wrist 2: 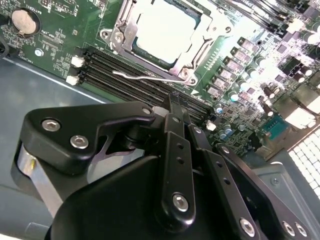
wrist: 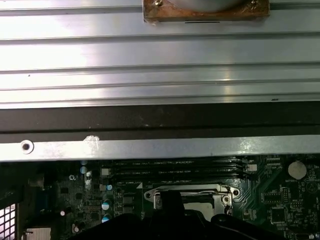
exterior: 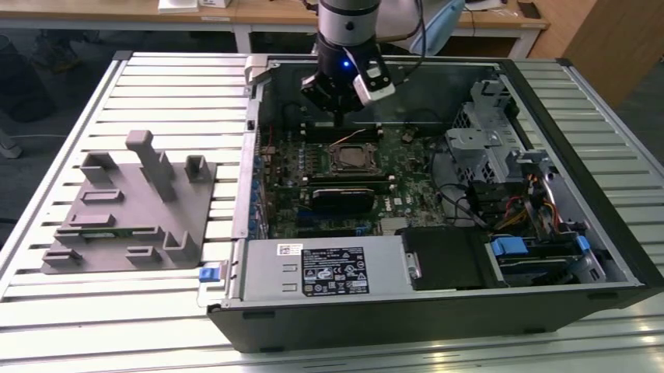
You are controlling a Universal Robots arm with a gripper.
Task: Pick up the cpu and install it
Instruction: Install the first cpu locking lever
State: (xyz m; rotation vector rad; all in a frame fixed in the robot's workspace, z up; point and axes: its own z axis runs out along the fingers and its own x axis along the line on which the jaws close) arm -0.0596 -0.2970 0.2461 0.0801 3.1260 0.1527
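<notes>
The gripper (wrist 2: 172,107) had its fingers drawn together on nothing, poised just above the motherboard (wrist 2: 60,40) near the memory slots (wrist 2: 125,75). The cpu (wrist 2: 162,30) already lay in the socket frame (wrist 2: 150,70) — pale top showing. The retention lever (wrist 2: 145,76) looked unlatched, so seating appeared done and locking remained.
</notes>
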